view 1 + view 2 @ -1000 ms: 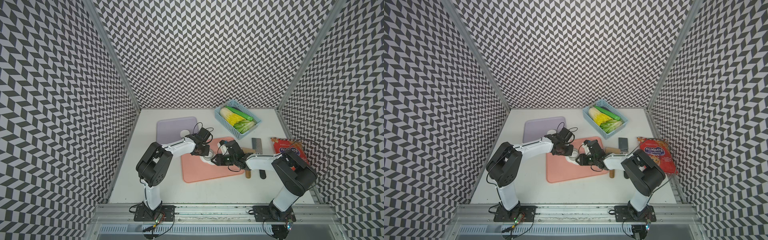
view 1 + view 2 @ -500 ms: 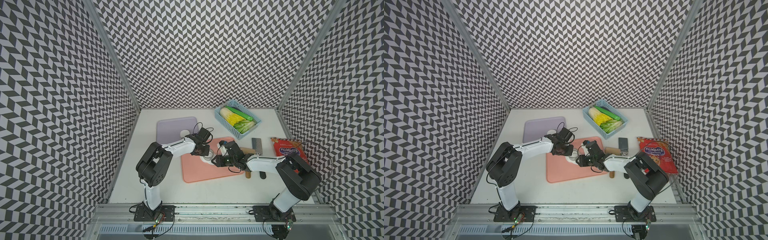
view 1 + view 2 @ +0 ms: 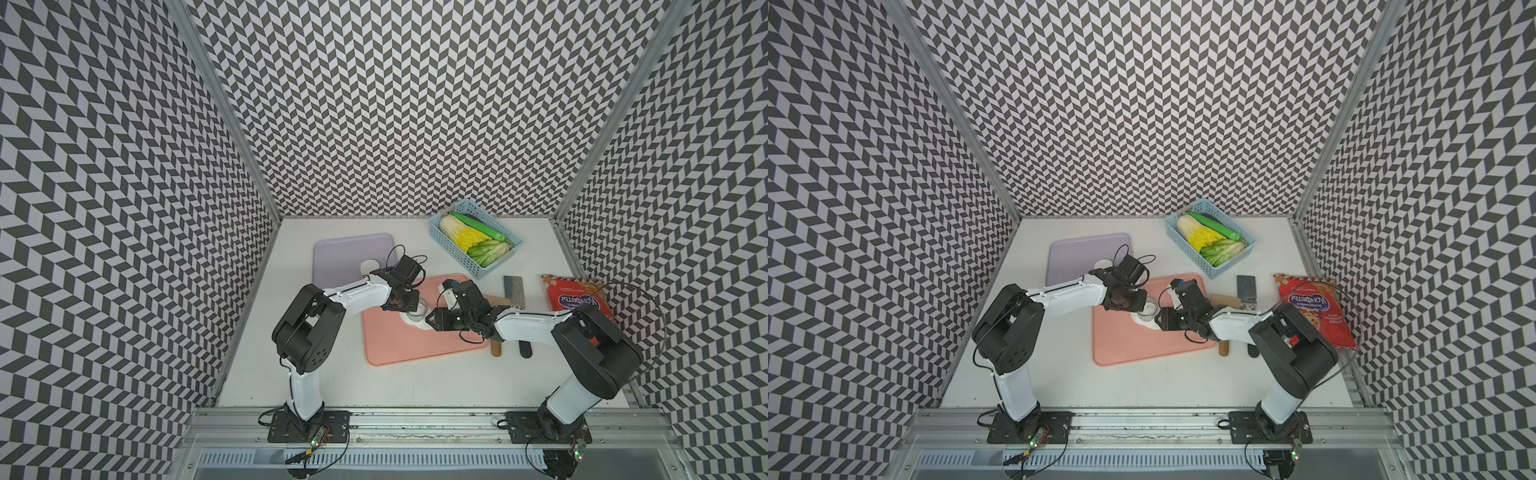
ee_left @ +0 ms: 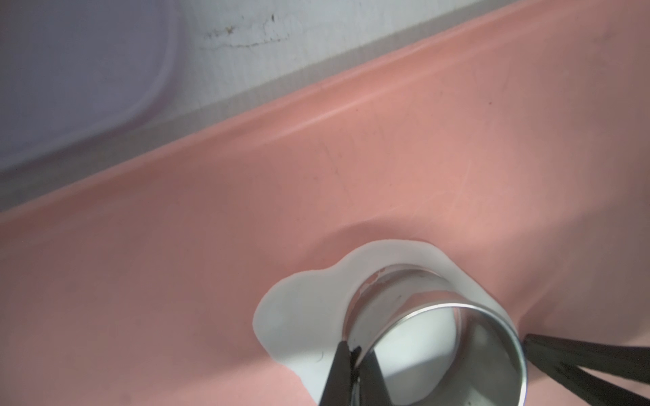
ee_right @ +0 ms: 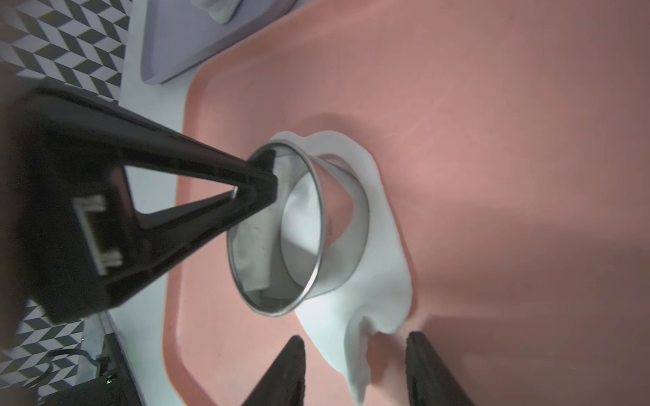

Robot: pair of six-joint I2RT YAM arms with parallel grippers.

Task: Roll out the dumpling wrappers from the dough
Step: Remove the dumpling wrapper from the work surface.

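Observation:
A flat white sheet of dough (image 5: 383, 281) with an irregular edge lies on the pink board (image 3: 415, 345). A metal ring cup (image 5: 337, 211) stands on the sheet, also seen as the ring cup (image 4: 457, 327) and the ring cup (image 3: 417, 309). My left gripper (image 4: 351, 351) is shut on the cup's wall, one finger inside and one outside. My right gripper (image 5: 355, 337) is open, its fingers on either side of a raised fold at the dough's edge without pinching it. One round dumpling wrapper (image 3: 371, 266) lies on the purple tray (image 3: 345, 257), partly hidden by the left arm.
A blue basket (image 3: 511, 249) of vegetables stands at the back right. A cleaver (image 3: 513, 286), a wooden rolling pin (image 3: 496, 349) and a red snack bag (image 3: 573, 299) lie right of the board, under and beside the right arm.
My right gripper has opened wider and shifted slightly right, away from the ring cup. The left gripper has stayed shut on the cup in the same place.

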